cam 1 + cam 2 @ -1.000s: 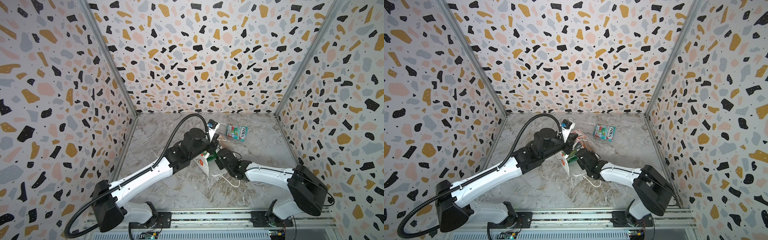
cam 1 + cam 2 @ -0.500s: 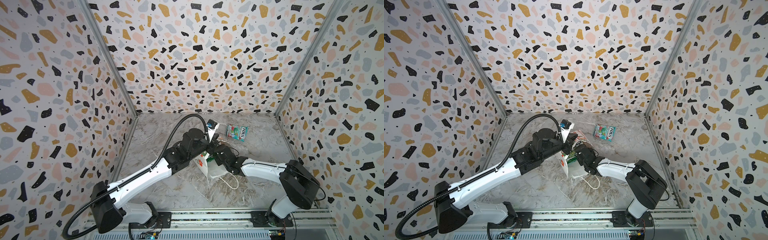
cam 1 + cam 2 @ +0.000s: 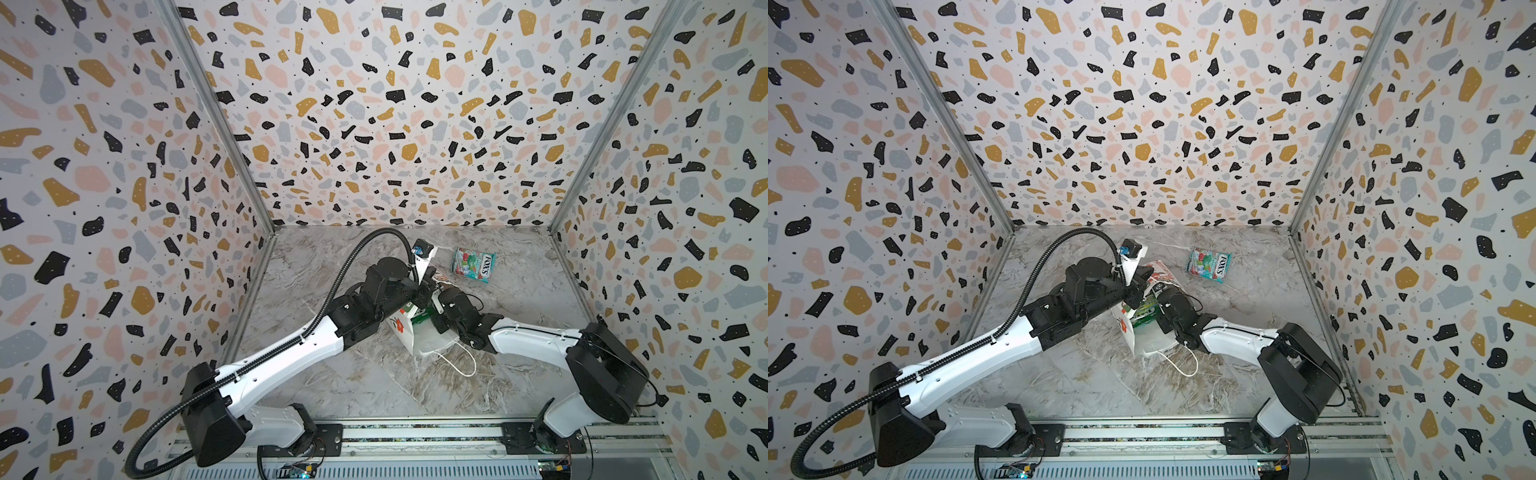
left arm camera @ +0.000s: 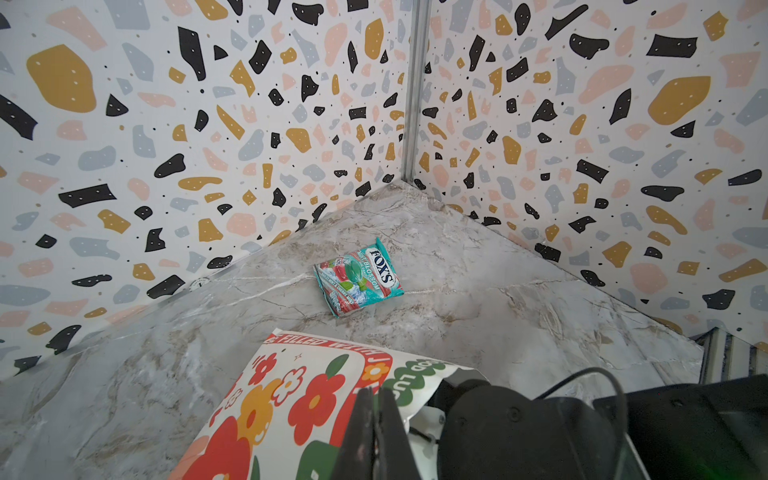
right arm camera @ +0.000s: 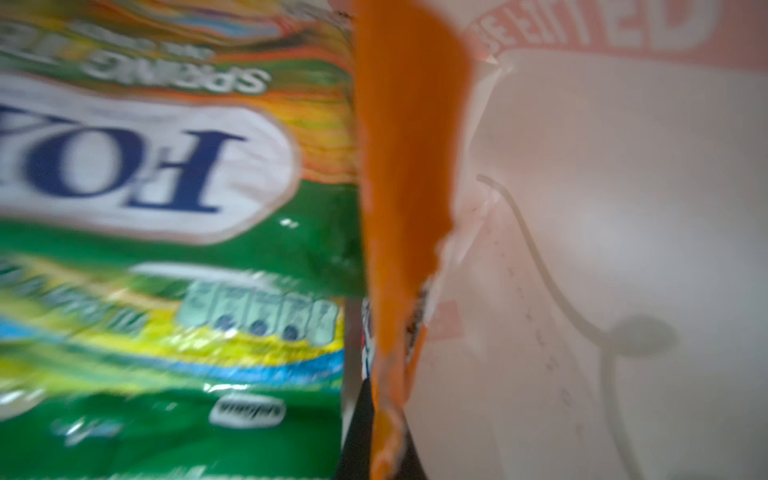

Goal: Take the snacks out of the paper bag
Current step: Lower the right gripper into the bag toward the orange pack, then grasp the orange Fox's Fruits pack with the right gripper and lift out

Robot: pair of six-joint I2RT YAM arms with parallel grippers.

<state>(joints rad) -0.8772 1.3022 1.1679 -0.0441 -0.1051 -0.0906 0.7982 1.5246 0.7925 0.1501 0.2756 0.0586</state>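
a white flowered paper bag lies slumped on a marble table near the middle of both top views, its mouth turned toward the right arm. the left gripper is clamped shut on the bag's raised printed edge. the right gripper reaches inside the bag, closed on the edge of an orange packet. a green packet lies just beside it, blurred. one teal packet lies flat on the table, apart from the bag, toward the upper right.
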